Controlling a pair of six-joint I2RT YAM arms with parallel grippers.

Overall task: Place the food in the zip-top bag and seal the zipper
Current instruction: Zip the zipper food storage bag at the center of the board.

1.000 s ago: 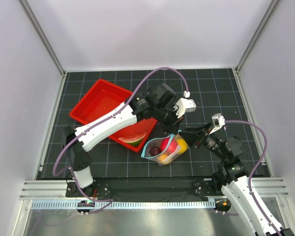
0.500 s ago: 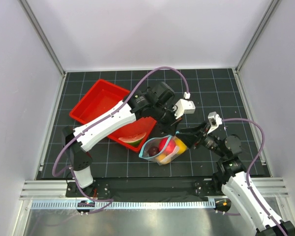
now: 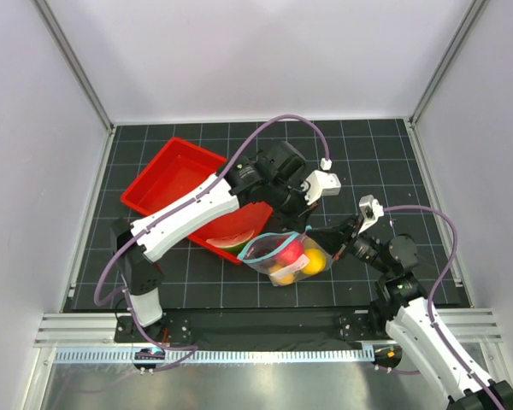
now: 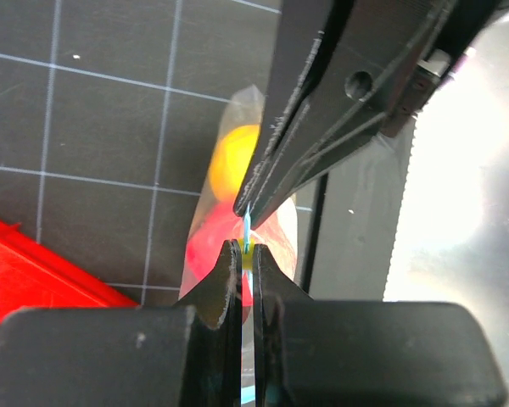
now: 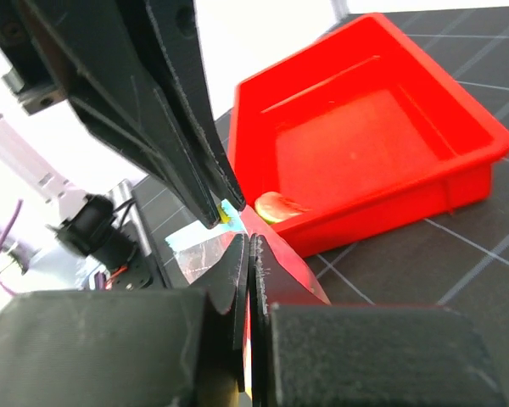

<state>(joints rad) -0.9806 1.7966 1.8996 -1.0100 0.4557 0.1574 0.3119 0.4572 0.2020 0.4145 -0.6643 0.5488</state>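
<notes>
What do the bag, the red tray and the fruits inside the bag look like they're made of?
The zip-top bag: thin clear plastic film, glossy; it creases and its contents show through. The red tray: probably rigid moulded plastic, smooth with a slight sheen. The fruits: likely glossy plastic toys, given their bright, uniform colours.
</notes>
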